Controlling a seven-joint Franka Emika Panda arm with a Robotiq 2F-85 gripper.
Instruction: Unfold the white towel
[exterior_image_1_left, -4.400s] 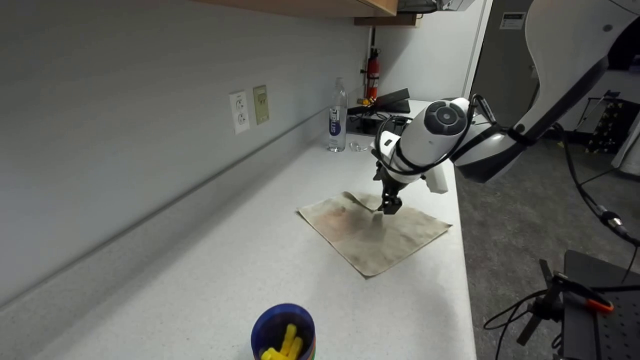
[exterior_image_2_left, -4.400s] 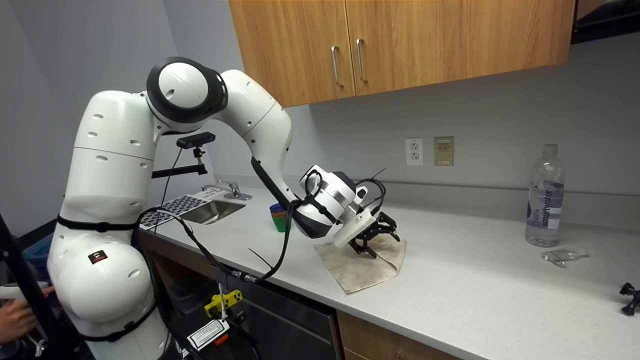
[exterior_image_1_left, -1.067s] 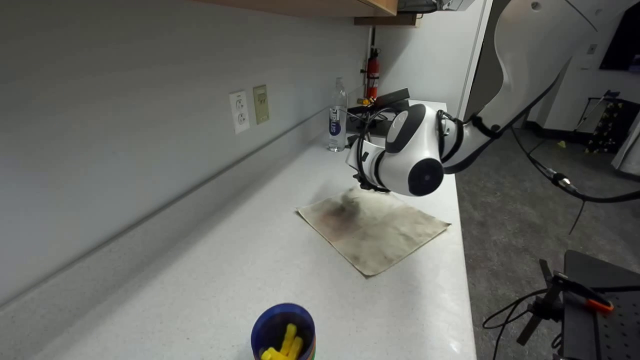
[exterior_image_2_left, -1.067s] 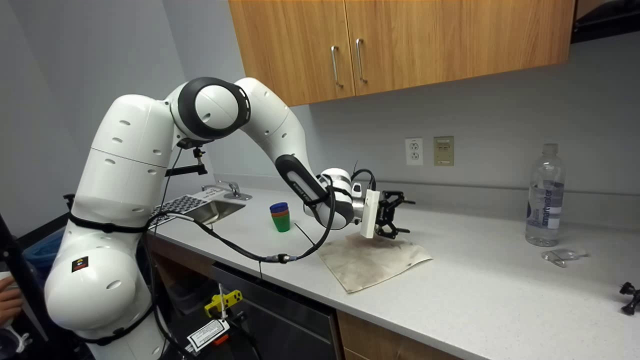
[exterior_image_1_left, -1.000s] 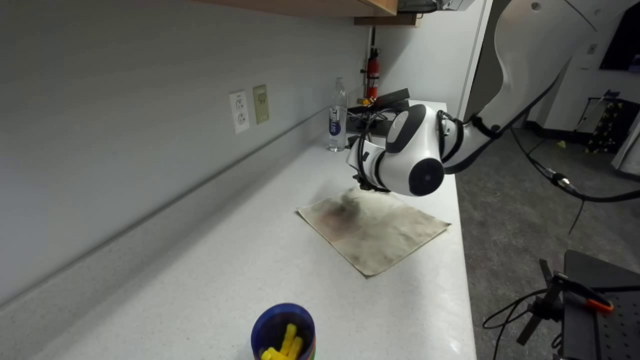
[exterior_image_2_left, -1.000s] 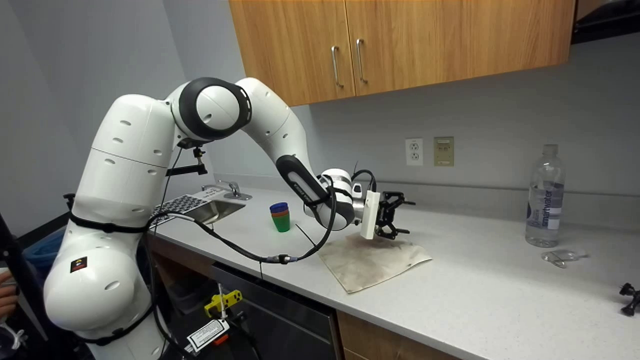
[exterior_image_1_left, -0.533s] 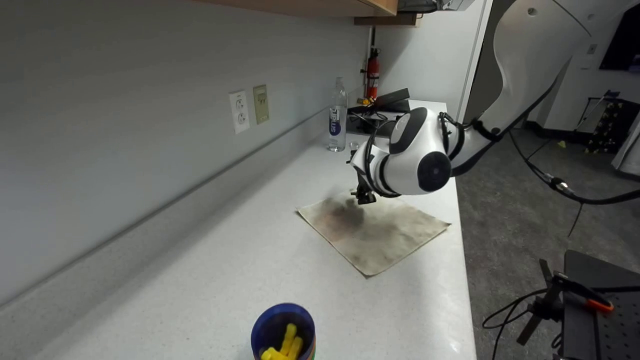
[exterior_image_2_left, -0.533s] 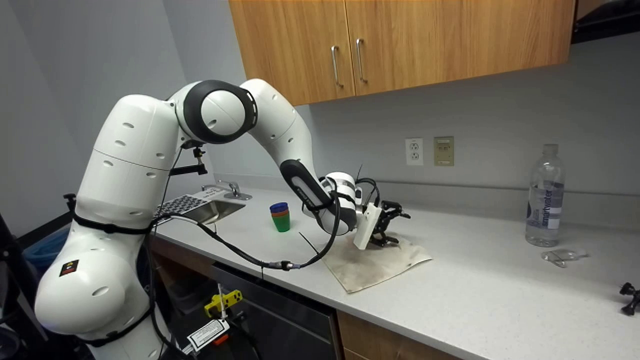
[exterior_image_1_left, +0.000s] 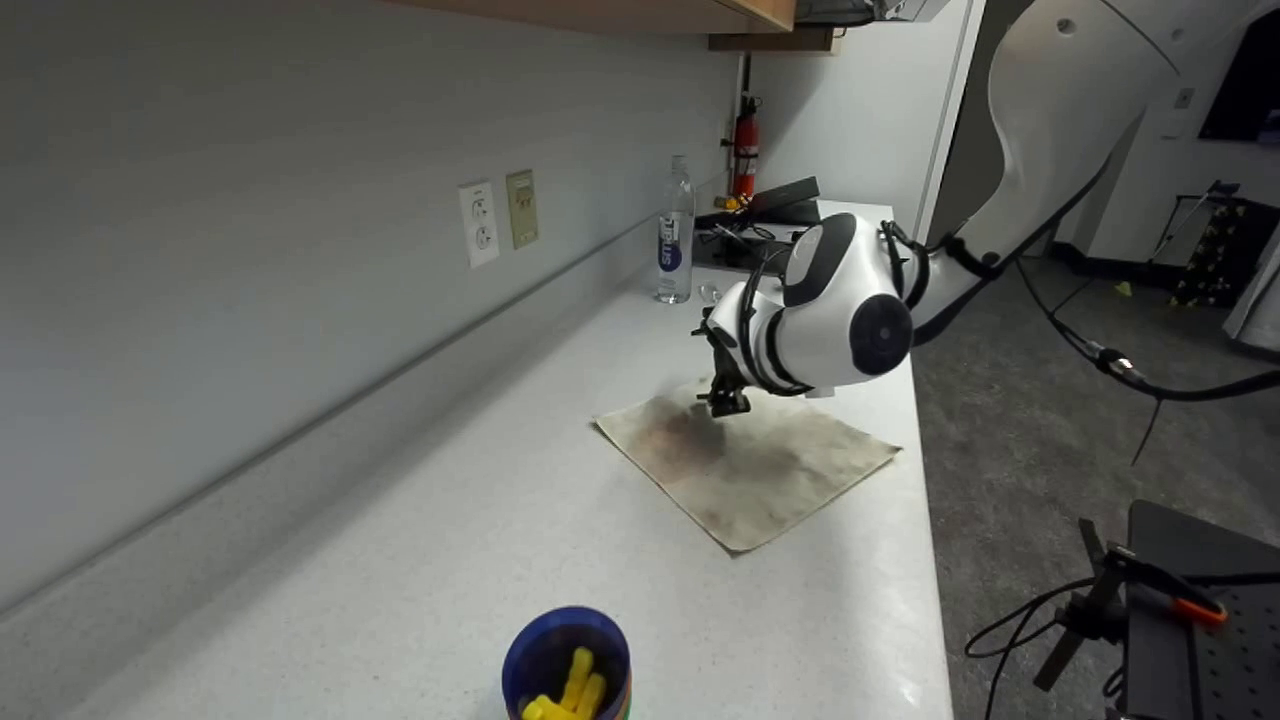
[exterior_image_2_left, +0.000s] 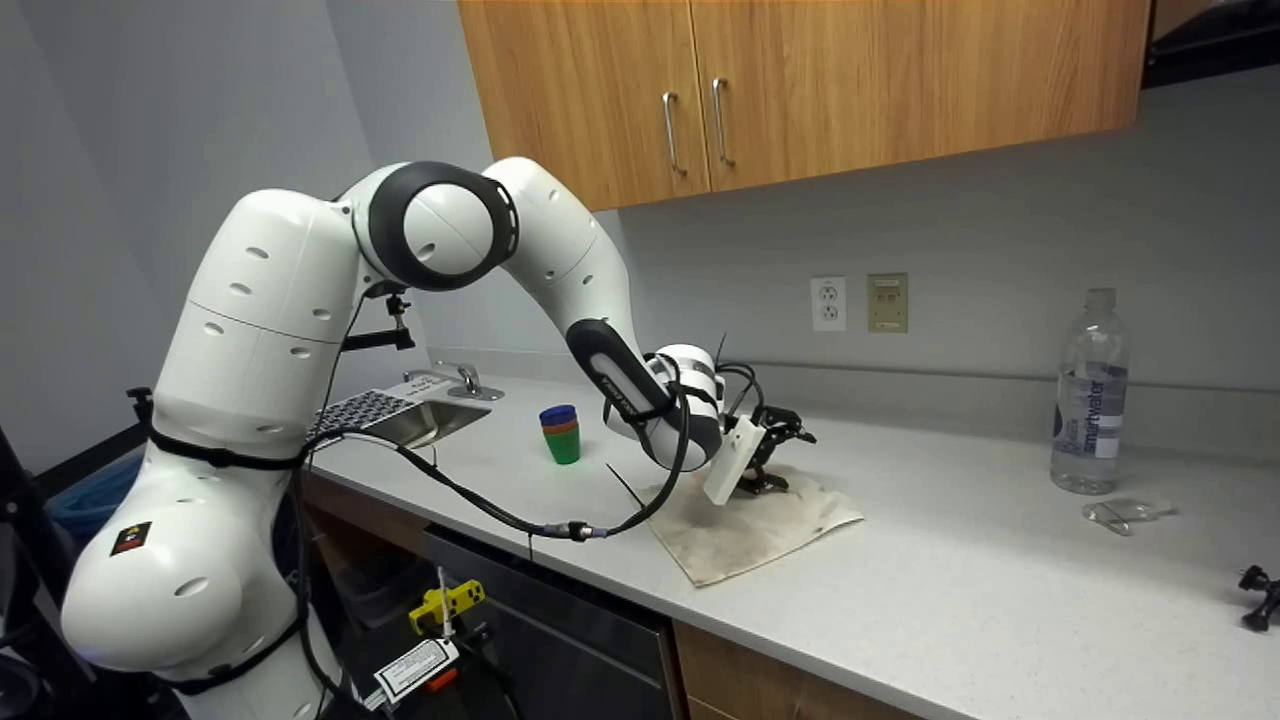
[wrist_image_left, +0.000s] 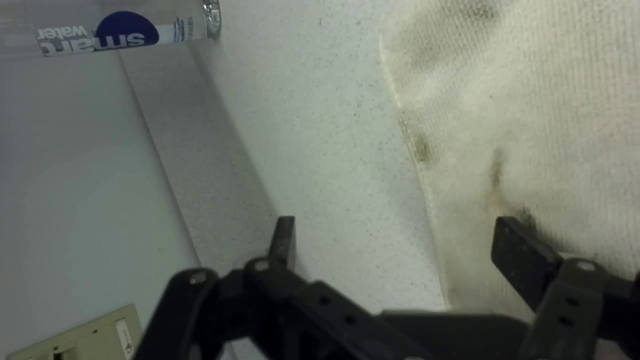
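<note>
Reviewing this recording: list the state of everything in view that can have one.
White towel: spread out on the counter, smudged.
Robotiq gripper: open, tilted, holding nothing.
Smartwater bottle: upright.
Stacked cups: upright, yellow pieces inside the top one.
Cabinet doors: closed.
Power outlet: nothing plugged in.
Faucet: running or off, cannot tell.
Fire extinguisher: upright.
</note>
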